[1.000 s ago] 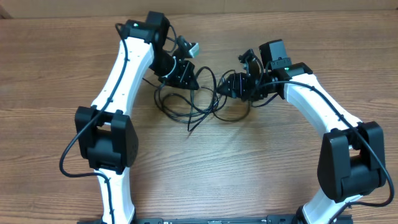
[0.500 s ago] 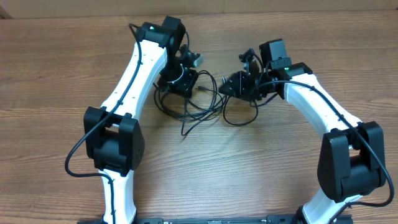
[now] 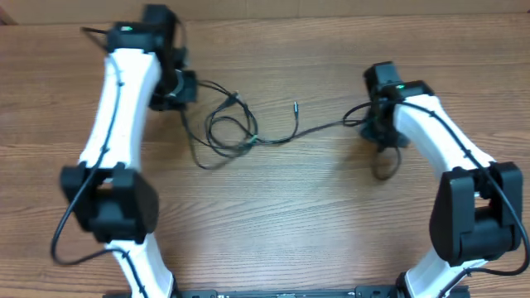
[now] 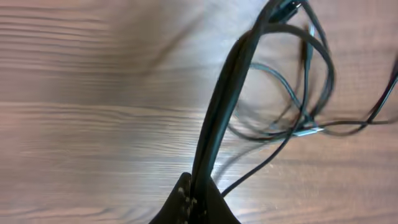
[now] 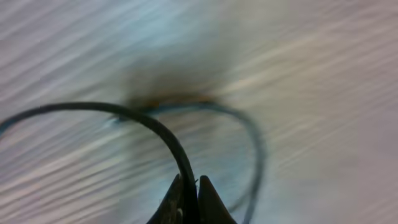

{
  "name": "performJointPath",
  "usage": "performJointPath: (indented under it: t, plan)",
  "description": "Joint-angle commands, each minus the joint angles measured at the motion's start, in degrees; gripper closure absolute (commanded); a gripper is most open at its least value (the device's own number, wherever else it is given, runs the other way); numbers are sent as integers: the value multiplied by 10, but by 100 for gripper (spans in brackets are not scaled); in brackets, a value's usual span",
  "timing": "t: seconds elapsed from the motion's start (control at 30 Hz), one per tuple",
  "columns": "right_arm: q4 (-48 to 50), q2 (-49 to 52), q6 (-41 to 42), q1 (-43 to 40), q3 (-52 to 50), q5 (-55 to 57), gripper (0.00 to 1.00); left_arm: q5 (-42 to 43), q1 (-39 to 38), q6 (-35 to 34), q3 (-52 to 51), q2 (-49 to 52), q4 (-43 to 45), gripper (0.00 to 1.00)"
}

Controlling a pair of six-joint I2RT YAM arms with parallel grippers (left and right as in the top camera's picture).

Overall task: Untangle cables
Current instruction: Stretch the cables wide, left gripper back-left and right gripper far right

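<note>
Thin black cables (image 3: pixel 229 126) lie in loose loops on the wooden table, left of centre. One strand (image 3: pixel 319 128) runs right to my right gripper (image 3: pixel 370 124), and a small plug end (image 3: pixel 296 106) lies free above it. At the far left my left gripper (image 3: pixel 189 86) is shut on cable. In the left wrist view the left gripper (image 4: pixel 196 194) pinches a bundle of strands (image 4: pixel 227 93) that rises to the loops (image 4: pixel 308 93). The blurred right wrist view shows my right gripper (image 5: pixel 191 190) shut on one cable (image 5: pixel 155 127) that arcs off to the left.
A short loop of cable (image 3: pixel 385 165) lies on the table (image 3: pixel 290 215) just below the right gripper. The white arms stand along both sides, with their own thicker black wires (image 3: pixel 62 236) hanging off them.
The right gripper has shut on a cable. Both arms have pulled apart, left arm to the far left, right arm rightward, and one strand of the tangle has stretched out to the right.
</note>
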Motion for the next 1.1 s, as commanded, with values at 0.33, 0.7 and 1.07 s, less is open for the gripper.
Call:
performJointPath:
  t: [0.33, 0.7, 1.07]
  plan:
    - [-162, -19, 26, -196, 332, 179, 96, 43, 118, -57, 13, -74, 27, 96]
    - [-173, -19, 14, -271, 581, 181, 96, 73, 111, -74, 13, -74, 38, 96]
    - [-176, -19, 34, -322, 660, 164, 96, -40, 112, -222, 13, -74, 27, 96]
